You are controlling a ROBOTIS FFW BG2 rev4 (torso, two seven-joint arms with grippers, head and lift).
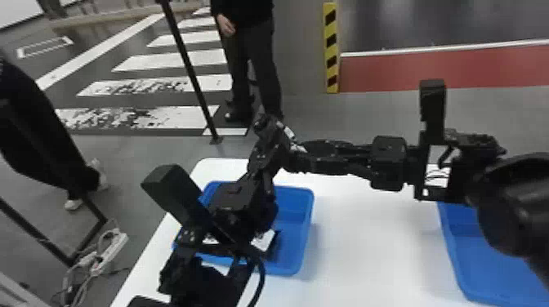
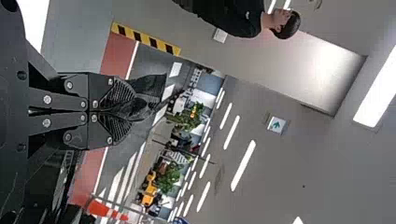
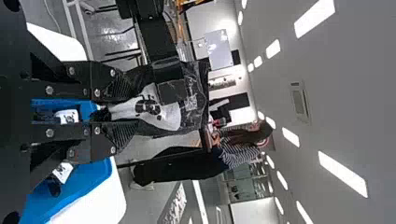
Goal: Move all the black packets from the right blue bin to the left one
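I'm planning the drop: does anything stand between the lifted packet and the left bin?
Seemingly both grippers: the left gripper, shut on the packet over the left bin, and the right gripper, fingers apart around the packet.

Both bins, left (image 1: 296, 228) and right (image 1: 486, 265), present as smooth blue plastic with a faint sheen. The table (image 1: 355, 245) has a smooth white top. The packet (image 3: 194, 109) appears to be glossy plastic film, creased and wrinkled. Finger pads (image 2: 122, 93) are matt black and ribbed; adjacent screw heads (image 2: 47, 99) are bright metal. The power strip (image 1: 112, 247) looks like white plastic. Painted floor stripes (image 1: 171, 61) show rough, worn patches.
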